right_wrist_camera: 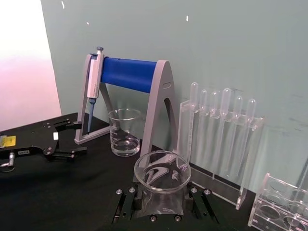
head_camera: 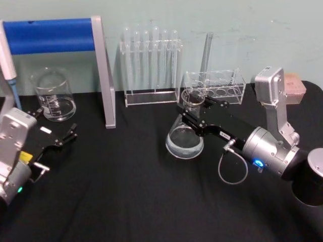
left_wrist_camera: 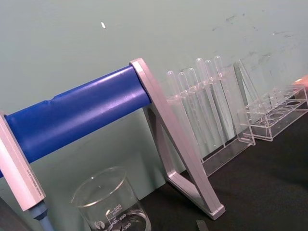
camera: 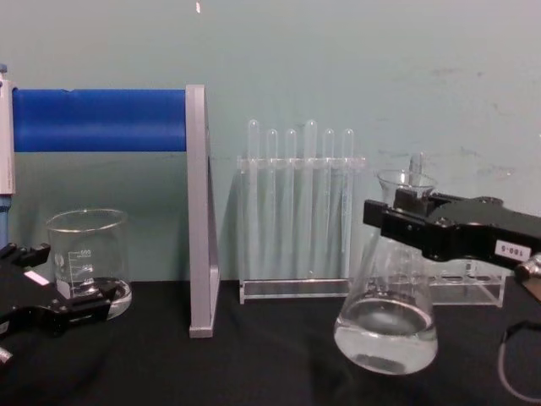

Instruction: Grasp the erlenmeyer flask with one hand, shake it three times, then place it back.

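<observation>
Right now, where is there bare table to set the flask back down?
Bare cloth spans the front, between the left pincer and the erlenmeyer flask in the right pincer. Also free: between the pipette stand and the flask. Crowded at the back: beaker, test tube rack, low rack.

One erlenmeyer flask [head_camera: 184, 141] and one glass beaker [head_camera: 53, 96] are being presented on one black table [head_camera: 131, 201]. Six test tubes [head_camera: 155, 55] are being held upright in one tall clear rack [head_camera: 151, 97]. A second, lower clear rack [head_camera: 214, 86] is being shown beside it, so two racks are being counted in all, and one thin glass rod [head_camera: 206, 50] is being carried by the lower one. One pipette [head_camera: 9, 65] is being supported by one stand [head_camera: 103, 75] with a blue bar. Two black grippers are being counted: the left gripper [head_camera: 55, 126] and the right gripper [head_camera: 191, 107]. One pinkish block [head_camera: 295, 86] is being shown at the far right.
</observation>
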